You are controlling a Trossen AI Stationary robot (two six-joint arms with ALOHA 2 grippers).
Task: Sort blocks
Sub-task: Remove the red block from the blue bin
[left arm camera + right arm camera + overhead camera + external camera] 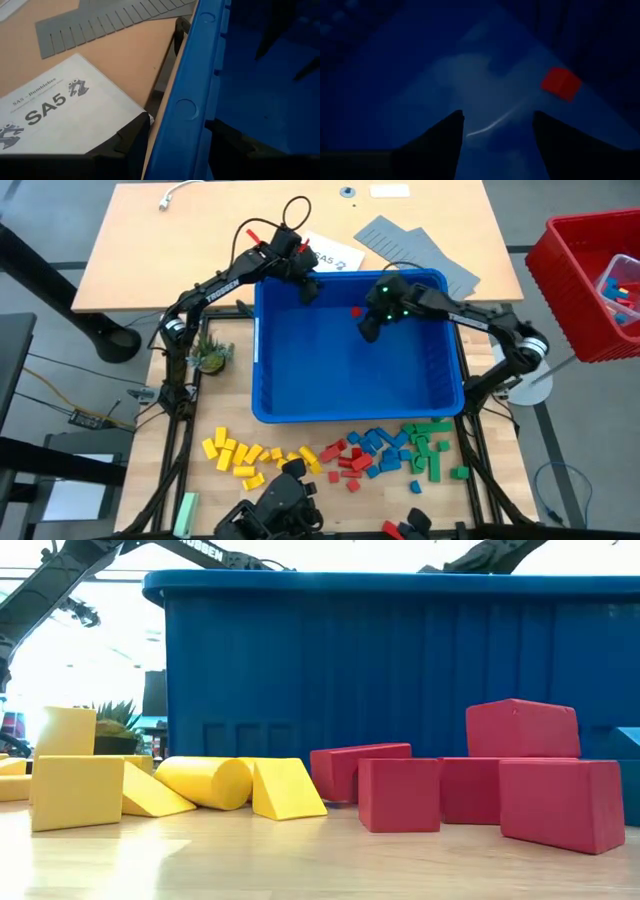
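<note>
A blue bin (300, 395) stands mid-table with one red block (357, 311) on its floor. My left gripper (308, 285) is at the bin's far left corner, shut on the rim. My right gripper (368, 330) hangs open inside the bin, pointing down at the floor. In its wrist view the red block (561, 83) lies just beyond and to one side of the open fingers (445, 135). Rows of yellow (240, 455), red (345, 460), blue (385, 445) and green (432, 442) blocks lie on the table in front of the bin. My left gripper has the bin's rim (175, 150) between its two fingers, near the far left corner. One finger (125, 147) is outside the wall and one (235, 145) inside. The fingers come slanting down from the table's far left, across the rim.
Grey ridged panels (415, 245) and a white printed sheet (60, 110) lie behind the bin. A red crate (590, 280) stands off the table's right. A small plant (210, 355) is left of the bin, and a pale green bar (186, 513) lies near the front left.
</note>
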